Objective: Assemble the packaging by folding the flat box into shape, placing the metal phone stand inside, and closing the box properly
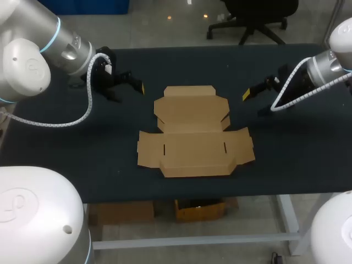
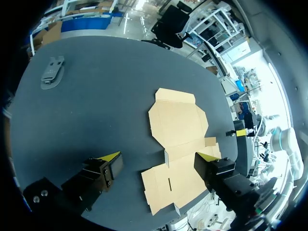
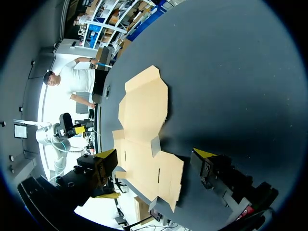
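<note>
A flat brown cardboard box lies unfolded in the middle of the dark table, its flaps spread out. My left gripper hovers open to the left of its back flap. My right gripper hovers open to the right of it. In the left wrist view the box lies ahead of and partly between the open fingers. A grey metal phone stand rests far off beside the table's edge. In the right wrist view the box stretches ahead of the open gripper. Neither gripper holds anything.
The table has bare dark surface on all sides of the box. My right gripper shows beyond the box in the left wrist view, and my left gripper shows likewise in the right wrist view.
</note>
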Action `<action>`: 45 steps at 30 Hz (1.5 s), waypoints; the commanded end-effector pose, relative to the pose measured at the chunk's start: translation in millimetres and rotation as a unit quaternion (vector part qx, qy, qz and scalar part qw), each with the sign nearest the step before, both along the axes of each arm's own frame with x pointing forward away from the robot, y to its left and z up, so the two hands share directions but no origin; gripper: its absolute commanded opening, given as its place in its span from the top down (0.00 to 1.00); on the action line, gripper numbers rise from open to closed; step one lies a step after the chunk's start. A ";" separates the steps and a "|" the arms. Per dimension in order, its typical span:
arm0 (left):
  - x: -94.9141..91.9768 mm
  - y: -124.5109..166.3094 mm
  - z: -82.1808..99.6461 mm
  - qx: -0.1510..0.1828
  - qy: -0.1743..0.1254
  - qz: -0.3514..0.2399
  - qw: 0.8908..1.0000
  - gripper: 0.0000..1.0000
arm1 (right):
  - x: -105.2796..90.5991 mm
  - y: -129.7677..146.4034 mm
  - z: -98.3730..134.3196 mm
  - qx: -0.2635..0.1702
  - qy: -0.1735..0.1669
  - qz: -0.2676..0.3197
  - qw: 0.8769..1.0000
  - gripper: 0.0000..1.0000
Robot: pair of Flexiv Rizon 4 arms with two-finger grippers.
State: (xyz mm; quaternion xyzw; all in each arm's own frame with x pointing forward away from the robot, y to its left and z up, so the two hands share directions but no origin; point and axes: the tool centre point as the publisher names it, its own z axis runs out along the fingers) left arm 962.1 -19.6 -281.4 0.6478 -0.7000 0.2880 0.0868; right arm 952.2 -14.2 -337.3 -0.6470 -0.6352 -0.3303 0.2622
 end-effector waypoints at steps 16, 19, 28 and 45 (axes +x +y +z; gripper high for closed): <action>34.2 -5.2 -11.1 -0.020 0.006 -0.028 0.999 0.00 | 53.8 27.2 -37.3 0.043 -0.013 0.025 0.999 0.18; 43.4 -2.5 -12.2 -0.023 0.006 -0.030 0.999 0.00 | 58.3 28.1 -42.6 0.048 -0.013 0.024 0.998 0.18; 58.9 1.5 -19.3 -0.028 0.010 -0.031 0.999 0.00 | 66.2 42.8 -48.0 0.054 -0.013 0.027 0.998 0.44; 73.3 7.6 -20.7 -0.037 0.005 -0.027 0.999 0.00 | 73.4 61.0 -66.7 0.060 -0.009 -0.011 0.998 0.58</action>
